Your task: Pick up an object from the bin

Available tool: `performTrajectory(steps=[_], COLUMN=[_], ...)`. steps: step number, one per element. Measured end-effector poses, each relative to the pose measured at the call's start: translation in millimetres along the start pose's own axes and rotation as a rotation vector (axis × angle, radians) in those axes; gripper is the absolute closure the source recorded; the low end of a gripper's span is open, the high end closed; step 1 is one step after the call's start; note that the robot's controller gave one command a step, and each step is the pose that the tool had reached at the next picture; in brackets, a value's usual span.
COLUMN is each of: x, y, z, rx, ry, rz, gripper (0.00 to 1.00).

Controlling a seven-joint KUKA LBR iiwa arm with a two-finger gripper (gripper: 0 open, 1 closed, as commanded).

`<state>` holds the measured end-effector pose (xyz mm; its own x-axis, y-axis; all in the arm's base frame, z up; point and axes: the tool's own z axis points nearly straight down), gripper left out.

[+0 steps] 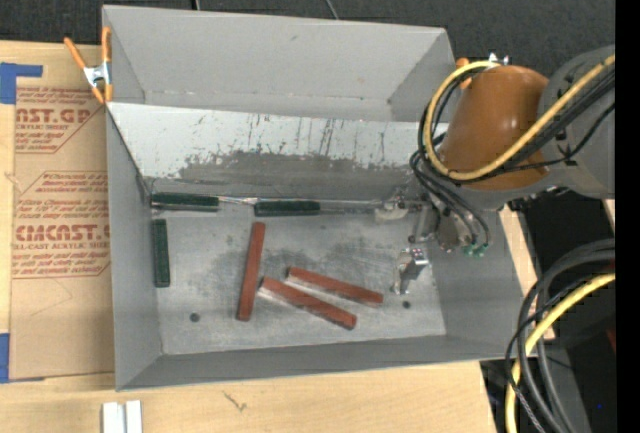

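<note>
Scratched, scuffed matt metal bin (280, 61); smooth matt reddish-brown sticks (335, 286).

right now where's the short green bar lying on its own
In the camera view, the short green bar lies by the bin's left wall, left of the three red-brown sticks.

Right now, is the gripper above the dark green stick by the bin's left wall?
No, the gripper hangs at the right, by the red-brown sticks; the dark green stick lies far left.

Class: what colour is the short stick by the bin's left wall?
Dark green stick, seen in the camera view.
</note>
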<state>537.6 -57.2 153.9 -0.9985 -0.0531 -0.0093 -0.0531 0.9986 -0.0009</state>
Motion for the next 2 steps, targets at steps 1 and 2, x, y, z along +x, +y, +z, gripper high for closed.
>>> performTrajectory(steps=[1, 2], x=[5.1, 5.1], y=[62.4, 62.4], z=[76.5, 76.4], rx=[0.0, 0.0], ry=[-0.009, -0.009], rz=[-0.105, -0.105], gripper=[1.0, 1.0])
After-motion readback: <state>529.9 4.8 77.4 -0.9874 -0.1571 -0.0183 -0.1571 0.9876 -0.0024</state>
